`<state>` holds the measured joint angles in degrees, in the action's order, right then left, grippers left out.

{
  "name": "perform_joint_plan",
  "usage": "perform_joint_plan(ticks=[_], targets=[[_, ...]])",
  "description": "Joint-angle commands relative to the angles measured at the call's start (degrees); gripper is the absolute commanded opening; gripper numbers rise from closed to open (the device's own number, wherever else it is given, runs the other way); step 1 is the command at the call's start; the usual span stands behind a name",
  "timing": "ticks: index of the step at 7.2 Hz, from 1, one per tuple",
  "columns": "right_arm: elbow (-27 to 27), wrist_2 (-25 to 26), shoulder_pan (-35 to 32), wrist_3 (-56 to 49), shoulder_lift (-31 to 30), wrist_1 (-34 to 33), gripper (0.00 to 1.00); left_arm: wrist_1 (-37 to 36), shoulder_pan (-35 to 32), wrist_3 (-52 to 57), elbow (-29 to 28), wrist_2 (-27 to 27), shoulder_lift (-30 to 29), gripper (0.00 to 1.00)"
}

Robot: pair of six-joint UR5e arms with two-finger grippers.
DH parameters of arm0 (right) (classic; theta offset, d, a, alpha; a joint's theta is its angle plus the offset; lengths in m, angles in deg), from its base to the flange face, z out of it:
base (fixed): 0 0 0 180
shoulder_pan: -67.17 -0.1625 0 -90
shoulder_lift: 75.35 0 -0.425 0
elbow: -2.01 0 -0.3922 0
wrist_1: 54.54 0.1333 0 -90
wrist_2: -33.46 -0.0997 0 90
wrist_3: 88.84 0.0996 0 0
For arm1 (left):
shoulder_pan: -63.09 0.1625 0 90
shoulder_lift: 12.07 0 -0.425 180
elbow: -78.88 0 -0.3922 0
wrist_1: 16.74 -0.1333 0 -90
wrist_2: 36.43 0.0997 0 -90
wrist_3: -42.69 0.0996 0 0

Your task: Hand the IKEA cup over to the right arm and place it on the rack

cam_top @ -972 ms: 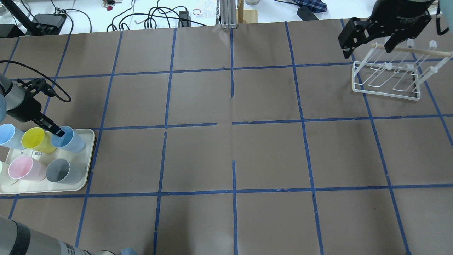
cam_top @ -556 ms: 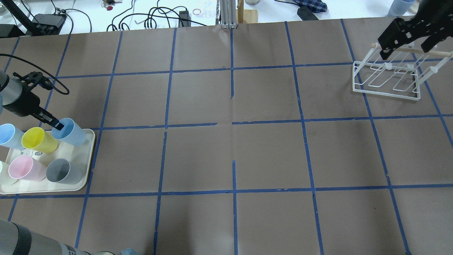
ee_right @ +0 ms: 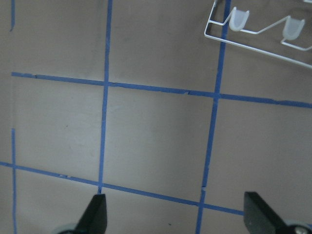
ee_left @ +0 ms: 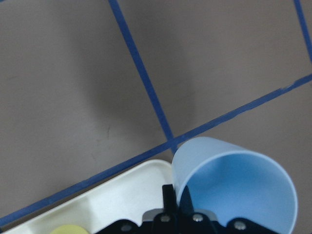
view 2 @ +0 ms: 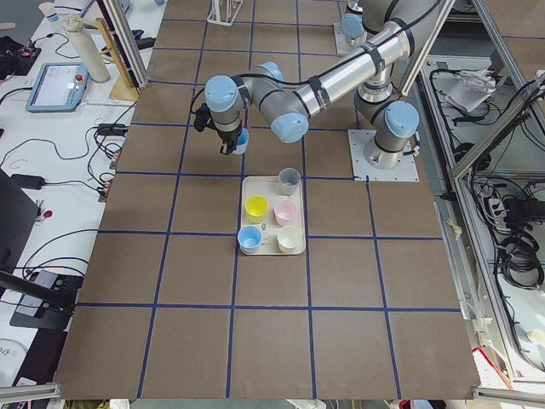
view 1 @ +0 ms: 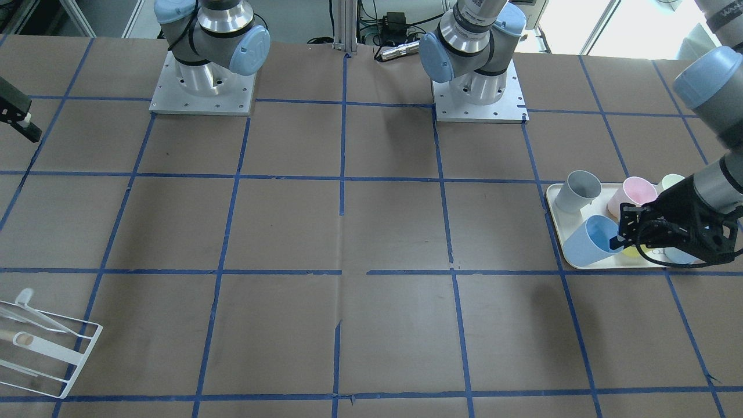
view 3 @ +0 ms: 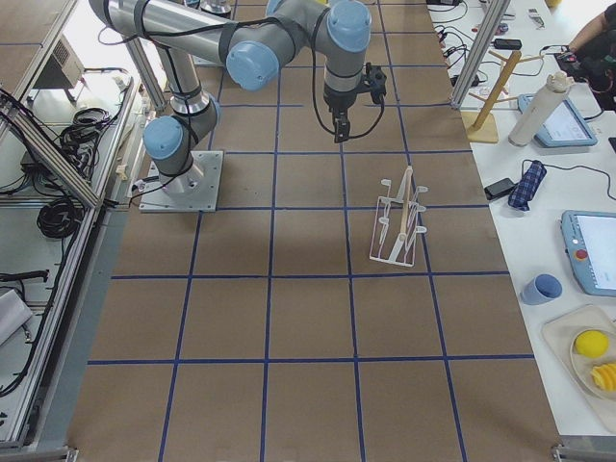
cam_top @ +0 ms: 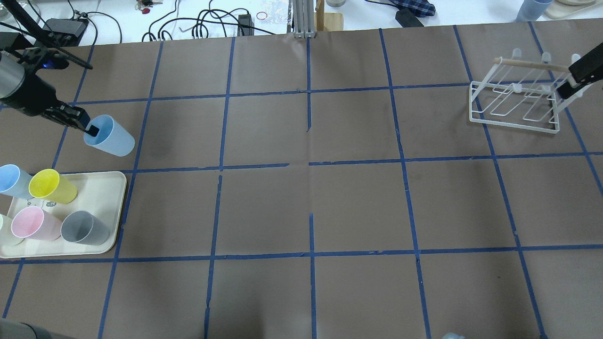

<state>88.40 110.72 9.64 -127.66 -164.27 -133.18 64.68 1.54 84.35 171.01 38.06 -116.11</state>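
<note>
Left gripper: I am seeing it (cam_top: pixel 87 126) clenching the cup's rim at the upper left of the overhead frame. One finger is reaching inside the mouth and the other is pressing outside.
Cup: the pale blue cup (cam_top: pixel 110 136) is hanging tilted from that grip, with its mouth turned toward the gripper. In the overhead frame it is showing above the tray and apart from it. In the left wrist view it is filling the lower right, beside the tray's corner.
Right gripper: it (ee_right: pixel 178 222) is standing released. Its fingers are showing wide apart along the bottom of its own wrist view, with only taped table between them. In the overhead frame it is poking in at the right edge, overlapping the rack's right end.
Rack: the white wire rack (cam_top: pixel 513 101) is sitting at the upper right of the overhead frame.
Tray: the cream tray (cam_top: pixel 101 188) is lying at the lower left, carrying a yellow cup (cam_top: pixel 49 186), a pink cup (cam_top: pixel 33 223), a grey cup (cam_top: pixel 85 228) and a second blue cup (cam_top: pixel 12 179).
</note>
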Motion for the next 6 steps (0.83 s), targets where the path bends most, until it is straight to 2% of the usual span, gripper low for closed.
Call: perform_joint_plan(ticks=[1,4,6], targets=[[0.0,-10.9,5.1,-1.0,1.4,11.9,1.0,6.1,-5.3,-19.9,-1.5,-10.5,2.6,0.0],[0.1,-24.0,7.1,-5.4,3.5,33.0,1.0,7.9,-12.2,-43.1,2.8,-29.5,5.3,0.0],[0.4,-30.8,6.9,-7.4,4.6,48.3,1.0,7.7,-16.8,-47.5,9.9,-45.8,5.4,0.0]])
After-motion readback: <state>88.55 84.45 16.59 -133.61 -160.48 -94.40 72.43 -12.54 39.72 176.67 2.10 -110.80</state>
